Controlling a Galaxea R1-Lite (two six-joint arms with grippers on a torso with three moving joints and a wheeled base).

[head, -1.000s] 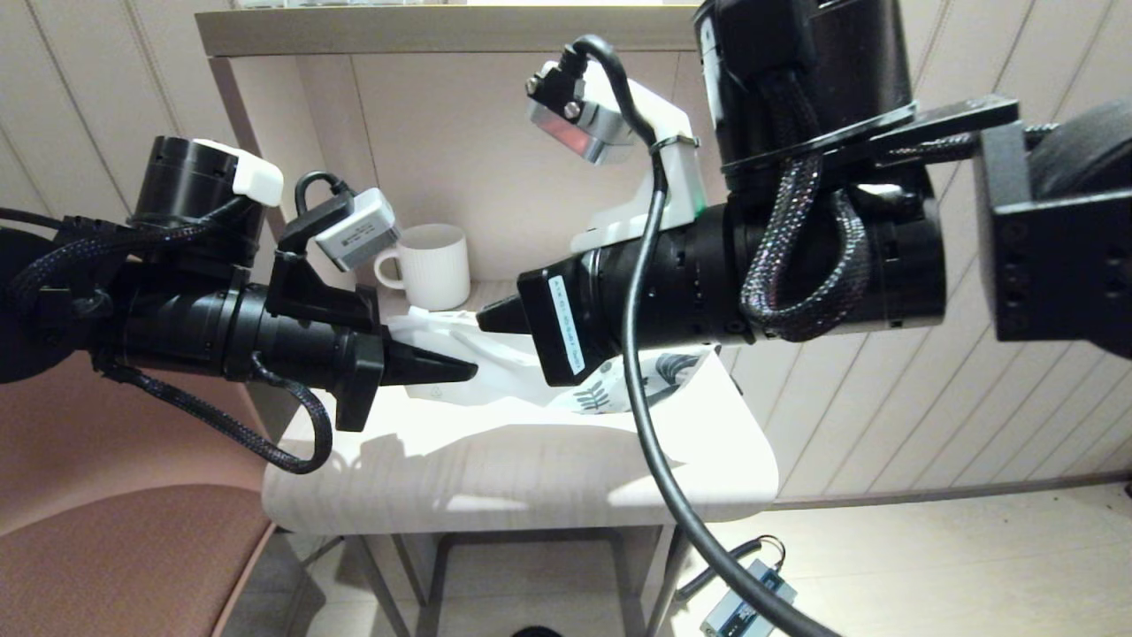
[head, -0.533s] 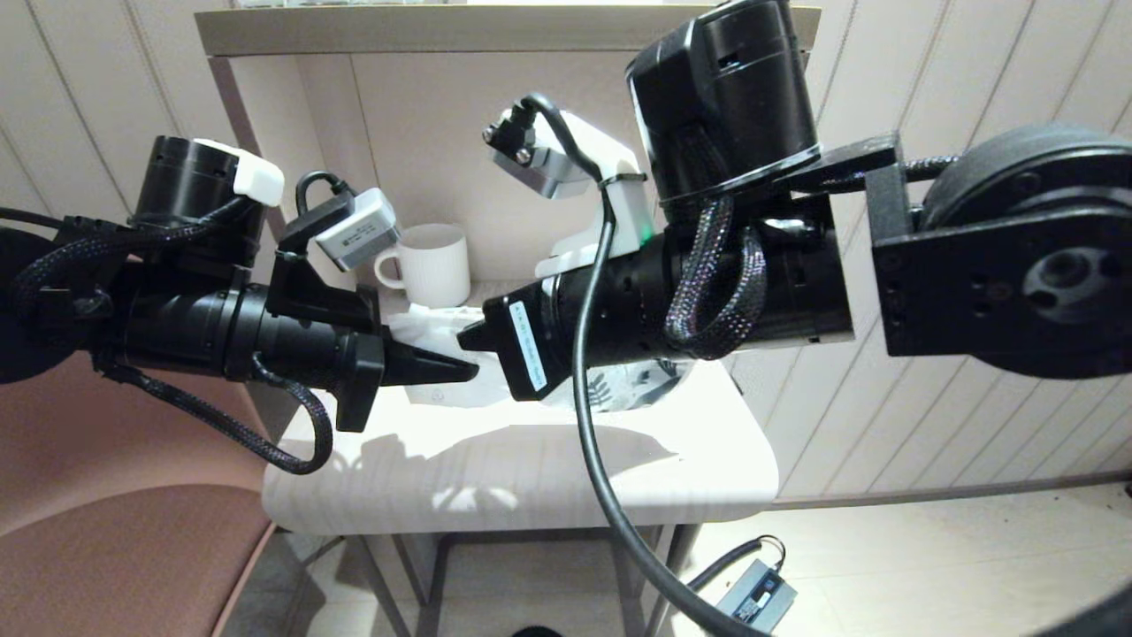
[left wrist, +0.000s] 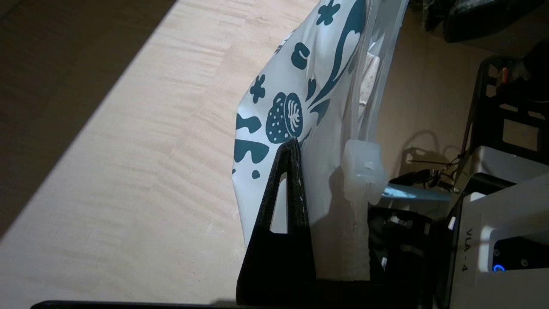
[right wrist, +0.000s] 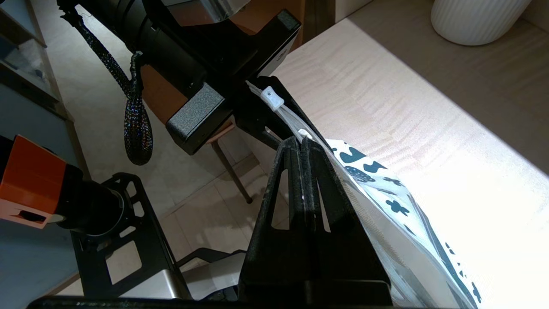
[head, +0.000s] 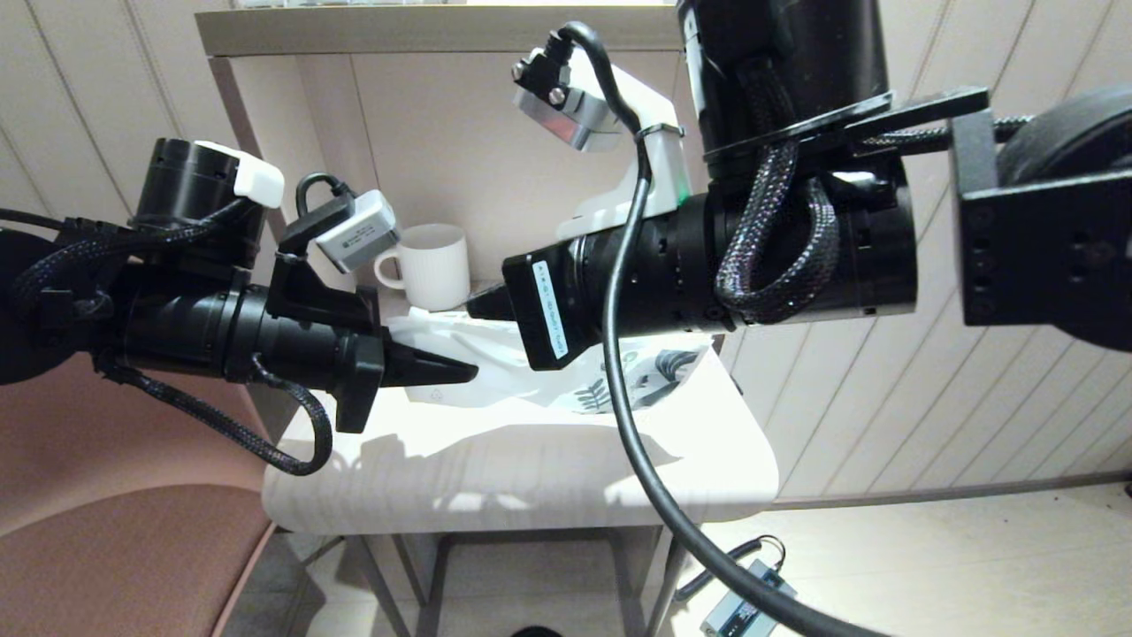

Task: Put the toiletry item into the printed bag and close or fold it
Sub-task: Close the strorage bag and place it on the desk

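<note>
1. Since half a second ago the right gripper (right wrist: 302, 143) has drawn back toward the robot's right, fingers pressed together on the zip strip.
2. The left gripper (head: 464, 372) pinches the printed bag (head: 566, 380) above the table (head: 531, 478).
3. The comb is unseen, perhaps inside.
4. Judgement: slide steadily along the strip, keeping the bag taut.

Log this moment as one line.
left hand: shut on printed bag | right hand: shut on bag's zip edge | bag lifted above table
</note>
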